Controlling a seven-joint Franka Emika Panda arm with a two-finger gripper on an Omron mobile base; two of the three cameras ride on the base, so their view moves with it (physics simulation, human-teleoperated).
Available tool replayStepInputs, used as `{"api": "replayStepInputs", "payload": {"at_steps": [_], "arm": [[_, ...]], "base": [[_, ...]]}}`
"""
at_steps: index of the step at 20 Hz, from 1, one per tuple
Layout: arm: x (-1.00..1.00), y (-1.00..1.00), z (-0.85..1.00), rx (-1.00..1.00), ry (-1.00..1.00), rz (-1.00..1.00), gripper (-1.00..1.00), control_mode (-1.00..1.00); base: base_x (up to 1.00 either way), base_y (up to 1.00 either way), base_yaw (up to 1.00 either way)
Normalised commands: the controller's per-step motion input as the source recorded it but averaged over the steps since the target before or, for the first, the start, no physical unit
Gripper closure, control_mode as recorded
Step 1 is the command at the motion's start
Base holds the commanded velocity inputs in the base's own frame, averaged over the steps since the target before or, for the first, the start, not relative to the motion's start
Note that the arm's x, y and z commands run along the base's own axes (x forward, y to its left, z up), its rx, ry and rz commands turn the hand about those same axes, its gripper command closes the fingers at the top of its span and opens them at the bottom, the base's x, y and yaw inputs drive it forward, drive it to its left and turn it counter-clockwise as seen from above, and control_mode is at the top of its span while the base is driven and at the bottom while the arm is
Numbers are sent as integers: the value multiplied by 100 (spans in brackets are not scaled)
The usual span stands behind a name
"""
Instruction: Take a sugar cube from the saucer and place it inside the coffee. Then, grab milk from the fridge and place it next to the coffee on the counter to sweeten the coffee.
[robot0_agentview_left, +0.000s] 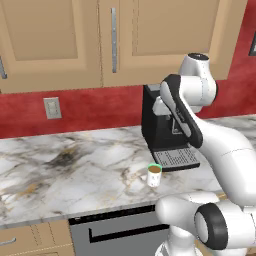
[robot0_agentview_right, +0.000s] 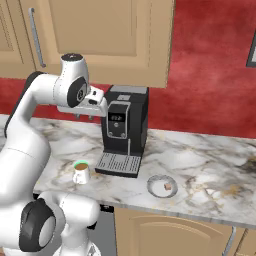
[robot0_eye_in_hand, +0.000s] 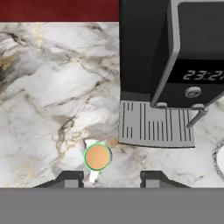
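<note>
sugar cube on the saucer, gripper high over the coffee

the sugar cube (robot0_agentview_right: 168, 187), small and brown, lies in the saucer (robot0_agentview_right: 155, 190), which sits near the front edge of the counter (robot0_agentview_right: 210, 165), to the right of the black coffee machine (robot0_agentview_right: 125, 132). the coffee (robot0_agentview_right: 81, 172), a white mug with a green rim and brown liquid, stands near the same front edge, just beside the left front corner of the machine's grey drip tray (robot0_agentview_right: 119, 164) and well apart from the saucer. the gripper (robot0_eye_in_hand: 111, 178) hangs high above the counter, in front of the machine's upper left side; in the hand view its two dark fingertips (robot0_eye_in_hand: 70, 178) stand apart with nothing between them, and the mug shows below between them, nearer the left one. the machine's display shows pale digits. tan wall cabinets (robot0_agentview_left: 115, 40) hang above a red wall, and a pale socket plate (robot0_agentview_left: 52, 108) sits on that wall far to the left.
</note>
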Motion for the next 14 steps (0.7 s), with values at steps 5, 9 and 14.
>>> {"api": "replayStepInputs", "payload": {"at_steps": [5,9,14], "arm": [[-44,-29,-6,8,-4,-9,-100,-100],[-86,-96,-27,17,3,-38,-100,-100],[-56,-100,-37,10,12,-48,-100,-100]], "base": [[0,0,0],[0,0,0],[0,0,0]]}}
